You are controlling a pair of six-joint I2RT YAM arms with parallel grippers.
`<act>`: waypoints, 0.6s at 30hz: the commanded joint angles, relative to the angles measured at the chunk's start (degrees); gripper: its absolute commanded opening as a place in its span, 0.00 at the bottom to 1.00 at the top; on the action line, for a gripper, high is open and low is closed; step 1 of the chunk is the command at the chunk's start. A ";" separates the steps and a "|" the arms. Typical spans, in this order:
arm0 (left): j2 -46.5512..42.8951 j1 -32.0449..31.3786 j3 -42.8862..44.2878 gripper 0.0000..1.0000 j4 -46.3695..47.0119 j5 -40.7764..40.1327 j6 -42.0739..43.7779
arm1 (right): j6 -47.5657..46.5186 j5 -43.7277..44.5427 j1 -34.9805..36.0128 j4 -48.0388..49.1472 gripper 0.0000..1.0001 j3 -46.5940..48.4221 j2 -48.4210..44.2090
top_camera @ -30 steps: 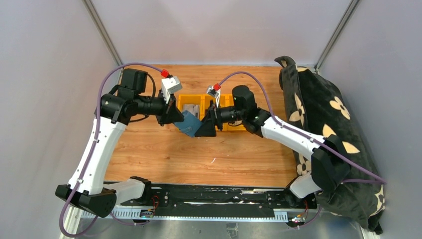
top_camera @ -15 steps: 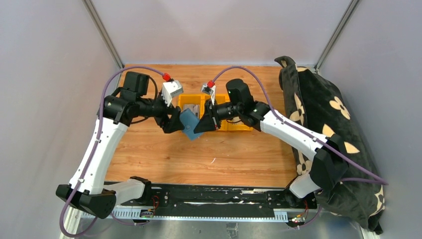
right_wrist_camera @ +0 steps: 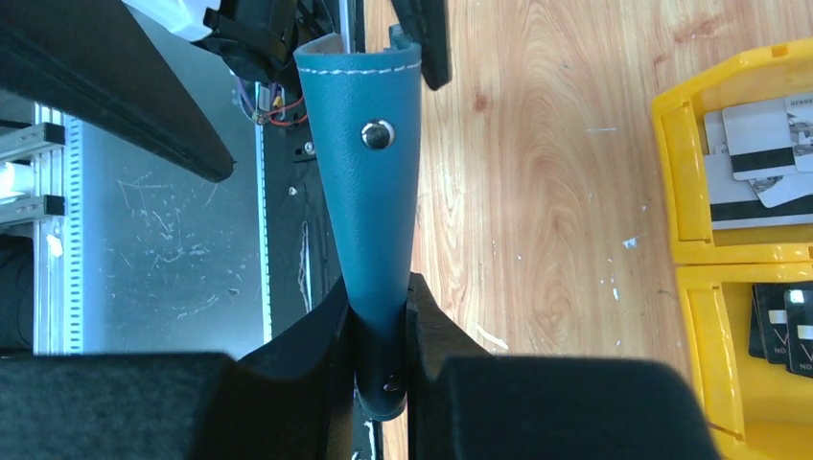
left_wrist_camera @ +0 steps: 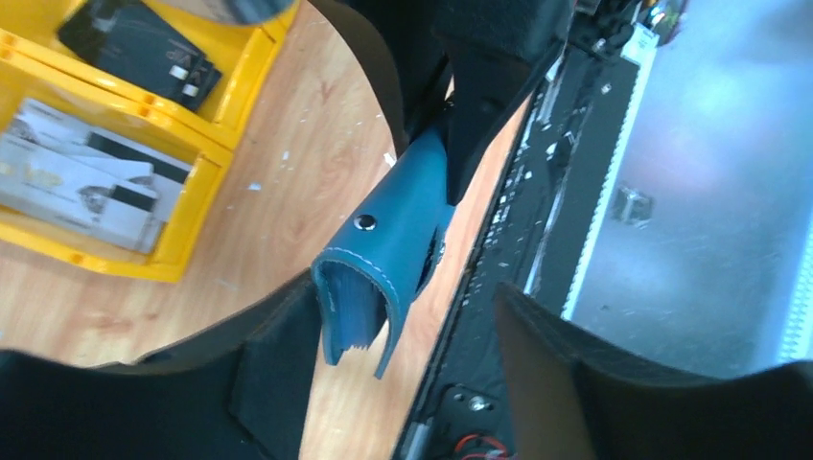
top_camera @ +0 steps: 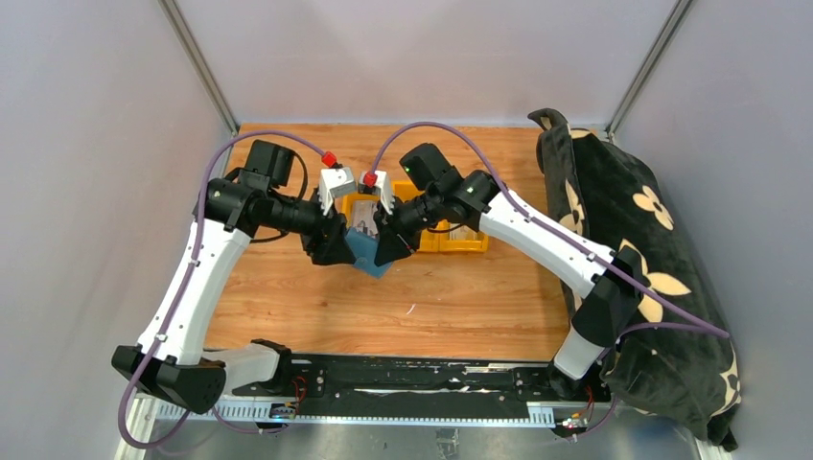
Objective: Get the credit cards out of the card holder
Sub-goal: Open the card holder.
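Note:
The slate-blue card holder point(top_camera: 368, 257) hangs in the air between my two grippers, above the wooden table. My right gripper point(right_wrist_camera: 380, 292) is shut on its narrow tab end, and the snap stud point(right_wrist_camera: 377, 134) faces the right wrist camera. My left gripper point(left_wrist_camera: 403, 335) is open around the holder's point(left_wrist_camera: 388, 230) curled free end, which lies close to the left finger point(left_wrist_camera: 273, 369). The ribbed inside of the holder shows there. Pale credit cards point(left_wrist_camera: 86, 177) and dark credit cards point(left_wrist_camera: 134, 48) lie in the yellow bins.
Yellow bins point(top_camera: 462, 247) stand on the table just behind the grippers. A large black cushion with cream flowers point(top_camera: 623, 240) fills the right side. The black rail with the arm bases point(top_camera: 403, 388) runs along the near edge.
The holder has passed from my left gripper to my right: the left opened and the right shut on it. Both grippers and the holder shifted only a little.

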 commanded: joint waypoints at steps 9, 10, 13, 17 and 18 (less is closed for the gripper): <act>4.95 -0.03 0.52 0.19 -3.27 6.98 -0.16 | -1.61 -1.28 2.14 -1.82 0.01 4.94 -0.96; 5.41 -0.06 0.70 0.17 -3.27 7.63 -0.61 | -0.58 -1.16 2.08 0.06 0.04 4.20 -1.57; 6.55 -0.03 1.71 0.13 -3.33 9.19 -2.28 | 3.99 -1.75 1.72 7.02 0.10 0.06 -3.94; 6.75 -0.04 2.58 0.32 -3.30 9.91 -3.86 | 6.37 -3.84 1.80 12.99 0.00 -3.31 -6.30; 6.58 -0.02 2.51 0.42 -3.28 10.02 -4.00 | 5.89 -3.59 1.81 12.46 0.00 -2.94 -6.26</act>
